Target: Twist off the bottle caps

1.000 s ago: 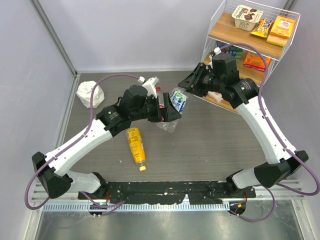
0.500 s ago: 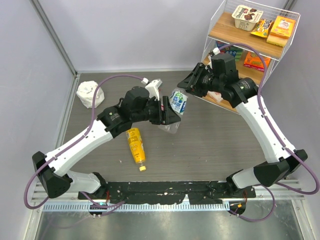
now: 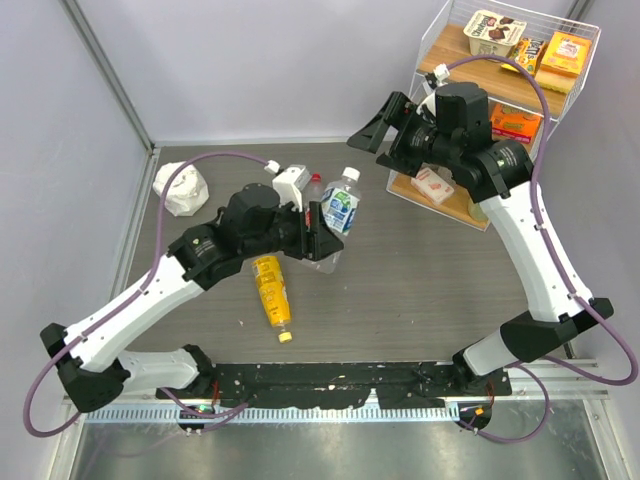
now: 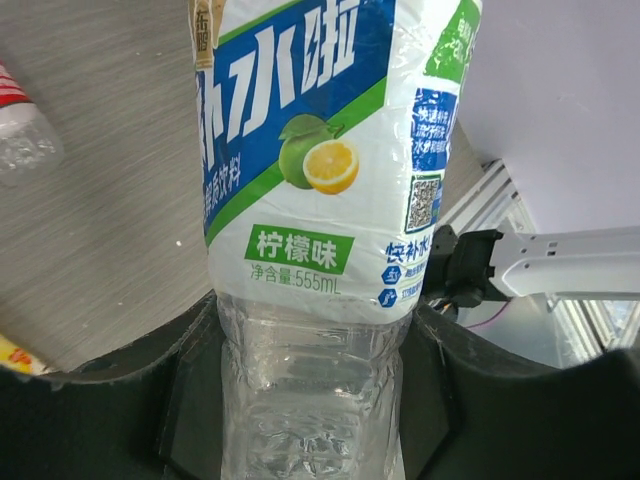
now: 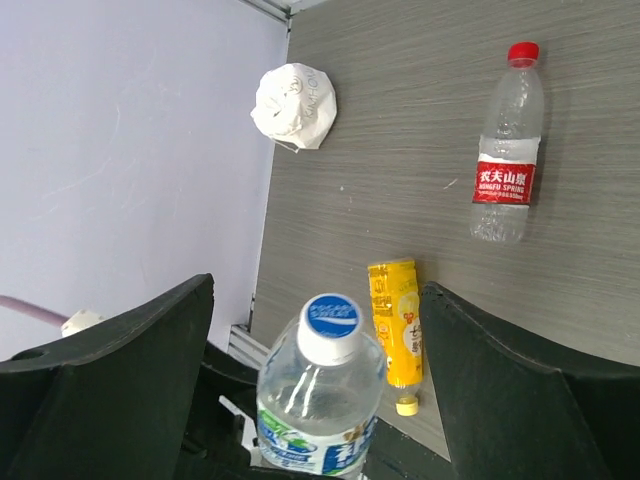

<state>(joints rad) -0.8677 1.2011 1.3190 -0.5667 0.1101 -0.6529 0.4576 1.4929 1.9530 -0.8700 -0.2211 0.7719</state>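
— Grey table under us. Where do we stand with the caps?
— We have the blue-label bottle held up over the table's middle, leaning a little, with its pale cap on. Our left gripper is clamped on the clear lower body, below the label.
— And our right gripper?
— Jaws spread wide, holding nothing, well above the cap, up by the shelf.
— What worries us?
— Our hold is low, on thin plastic. If we twist hard, the bottle may spin or buckle in the jaws instead of the cap turning. With that lean we could also come down off-centre and knock it loose.
— The others?
— The red-label bottle and the yellow bottle lie on the table, untouched.
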